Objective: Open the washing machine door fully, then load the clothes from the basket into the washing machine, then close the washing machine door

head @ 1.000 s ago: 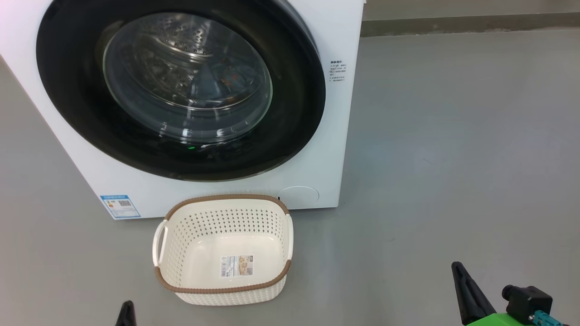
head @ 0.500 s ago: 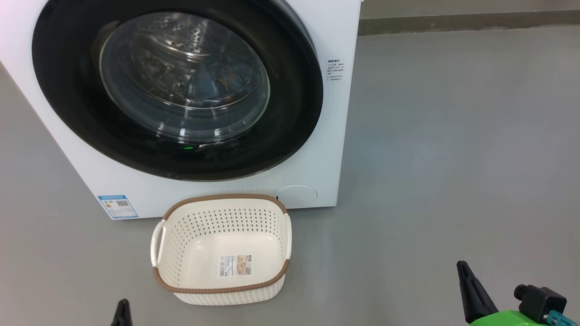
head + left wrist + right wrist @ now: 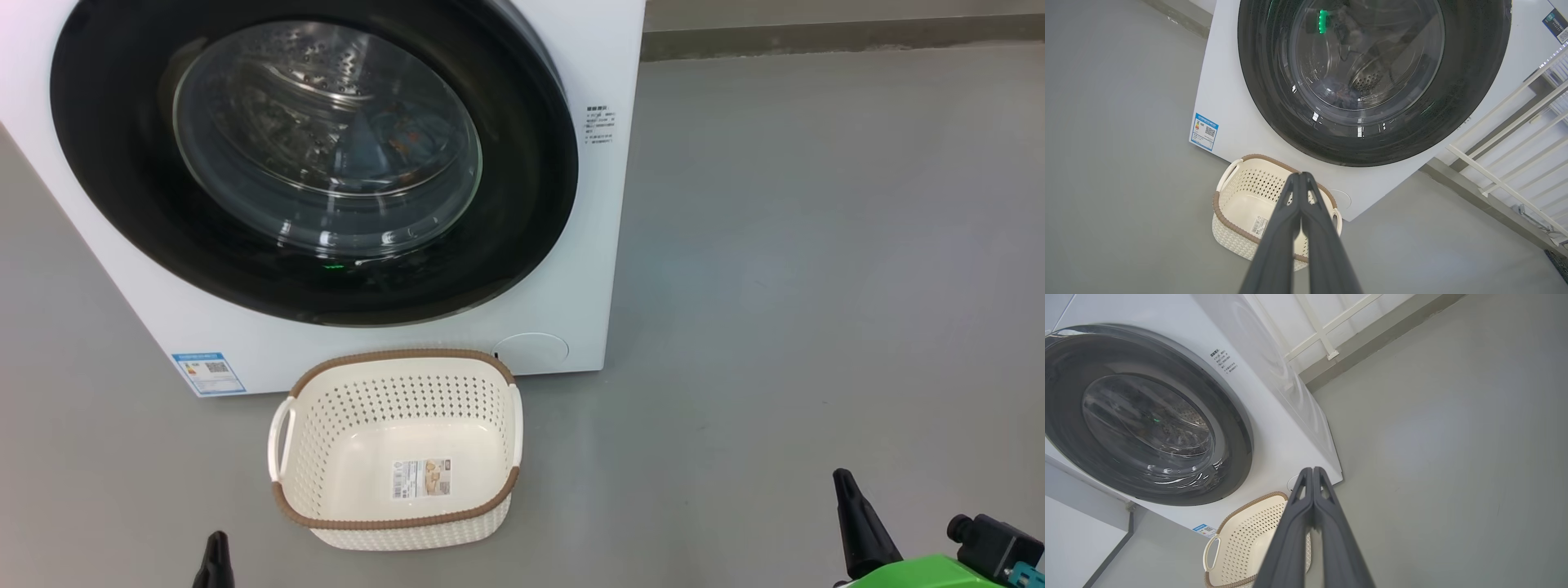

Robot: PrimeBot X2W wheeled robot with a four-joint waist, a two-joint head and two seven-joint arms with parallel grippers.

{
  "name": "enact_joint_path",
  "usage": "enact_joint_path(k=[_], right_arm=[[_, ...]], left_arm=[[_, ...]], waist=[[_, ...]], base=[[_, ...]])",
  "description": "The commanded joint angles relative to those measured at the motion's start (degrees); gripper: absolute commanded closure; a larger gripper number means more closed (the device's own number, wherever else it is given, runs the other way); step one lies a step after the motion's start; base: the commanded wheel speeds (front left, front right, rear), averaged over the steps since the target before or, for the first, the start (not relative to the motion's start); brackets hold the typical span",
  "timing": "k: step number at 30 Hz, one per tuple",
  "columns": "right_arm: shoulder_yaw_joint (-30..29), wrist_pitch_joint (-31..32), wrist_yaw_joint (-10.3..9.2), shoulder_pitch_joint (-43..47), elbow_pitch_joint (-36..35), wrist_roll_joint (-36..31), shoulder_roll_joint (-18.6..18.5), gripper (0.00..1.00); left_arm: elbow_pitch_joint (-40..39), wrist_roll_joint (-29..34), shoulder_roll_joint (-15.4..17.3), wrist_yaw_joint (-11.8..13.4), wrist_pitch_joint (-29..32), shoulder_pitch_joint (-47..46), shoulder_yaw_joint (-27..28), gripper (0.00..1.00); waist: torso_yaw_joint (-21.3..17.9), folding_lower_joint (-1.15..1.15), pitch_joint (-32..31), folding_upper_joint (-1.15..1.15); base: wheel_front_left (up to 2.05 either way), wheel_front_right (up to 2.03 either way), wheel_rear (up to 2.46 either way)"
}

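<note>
The white washing machine [image 3: 571, 269] stands on the grey floor with its black-rimmed door [image 3: 522, 188] lying flush against the front. Behind the glass window, light-blue clothes [image 3: 392, 143] with orange-brown prints lie in the steel drum. The cream basket [image 3: 396, 445] sits in front of the machine with nothing in it but a sticker on its bottom. My left gripper [image 3: 215, 543] shows at the bottom left, my right gripper [image 3: 842, 482] at the bottom right, both short of the basket. In the wrist views the left gripper [image 3: 1300, 176] and the right gripper [image 3: 1312, 470] have their fingers pressed together, holding nothing.
Bare grey floor [image 3: 816, 245] stretches to the right of the machine up to a wall skirting [image 3: 841, 34]. A white railing [image 3: 1506, 122] stands beside the machine in the left wrist view. A blue energy label [image 3: 208, 372] sits on the machine's lower left front.
The whole head view has shifted slightly, so the camera has moved. Both grippers sit a little farther out toward the picture's lower corners. The door, basket and clothes are unchanged.
</note>
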Motion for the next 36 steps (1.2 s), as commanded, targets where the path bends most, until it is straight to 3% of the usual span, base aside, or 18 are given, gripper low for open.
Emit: enact_joint_path(k=[1,36], right_arm=[[0.3,0.4,-0.04,-2.5,-1.7,2.2,-0.4,1.0],[-0.2,6.3,-0.07,-4.1,-2.5,25.8,-0.6,1.0]], left_arm=[[-0.9,-2.3,0.9,-0.5,0.5,-2.5,1.0,1.0],[1.1,-25.1,1.3,-2.1,6.2,-6.8,2.9,1.0]], waist=[[0.0,0.0,0.0,0.0],[-0.9,0.0,0.5,0.0]], base=[[0.0,0.0,0.0],[0.0,0.0,0.0]])
